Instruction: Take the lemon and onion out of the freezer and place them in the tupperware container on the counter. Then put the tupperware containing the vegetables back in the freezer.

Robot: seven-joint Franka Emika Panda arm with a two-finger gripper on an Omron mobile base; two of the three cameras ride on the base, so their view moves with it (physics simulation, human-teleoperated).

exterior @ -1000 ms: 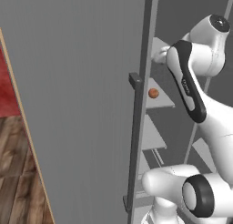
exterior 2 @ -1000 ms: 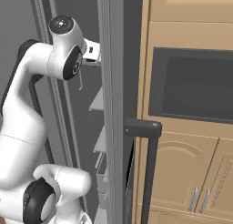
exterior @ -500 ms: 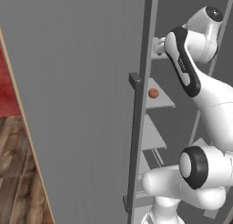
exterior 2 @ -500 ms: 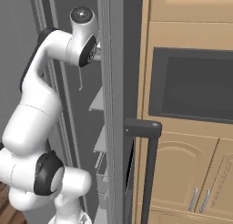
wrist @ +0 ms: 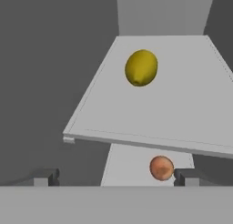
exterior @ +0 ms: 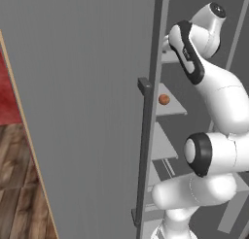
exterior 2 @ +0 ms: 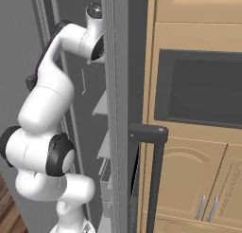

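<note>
Inside the freezer (exterior: 97, 87), your pincer (wrist: 116, 176) is hanging with both tips spread wide and gripping nothing. You're looking down at the lemon (wrist: 141, 67) sitting on an upper light grey shelf (wrist: 173, 104), well clear of the fingertips. You're seeing the onion (wrist: 161, 168) lying on the shelf below, just beside one tip.

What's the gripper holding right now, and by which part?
Nothing. The gripper is open and empty inside the freezer; the lemon lies on a shelf ahead, and the onion on the shelf below.
</note>
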